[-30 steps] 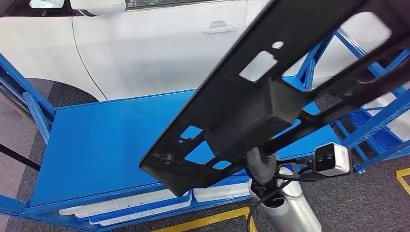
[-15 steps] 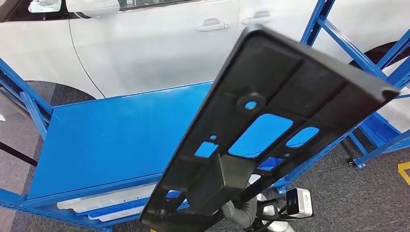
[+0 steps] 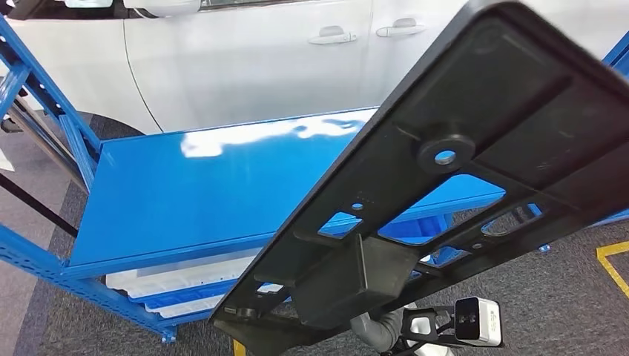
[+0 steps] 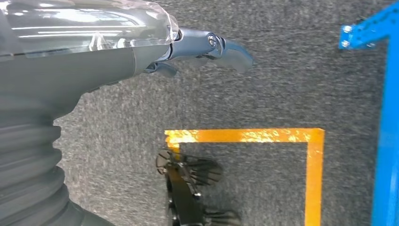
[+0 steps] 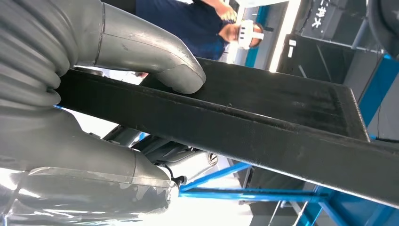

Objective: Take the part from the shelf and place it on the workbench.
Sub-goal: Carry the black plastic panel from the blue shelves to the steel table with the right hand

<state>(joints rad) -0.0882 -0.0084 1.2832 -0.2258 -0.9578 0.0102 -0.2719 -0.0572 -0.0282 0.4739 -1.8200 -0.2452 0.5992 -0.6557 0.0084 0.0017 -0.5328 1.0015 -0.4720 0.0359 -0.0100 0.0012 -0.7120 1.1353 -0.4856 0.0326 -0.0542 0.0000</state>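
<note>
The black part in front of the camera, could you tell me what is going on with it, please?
The robot's right hand grips the long black part by one long edge and holds it tilted in the air, over the front of the blue workbench. It is not yet set down. The left hand holds nothing and hangs over the grey floor. A white car stands behind the bench.
</note>
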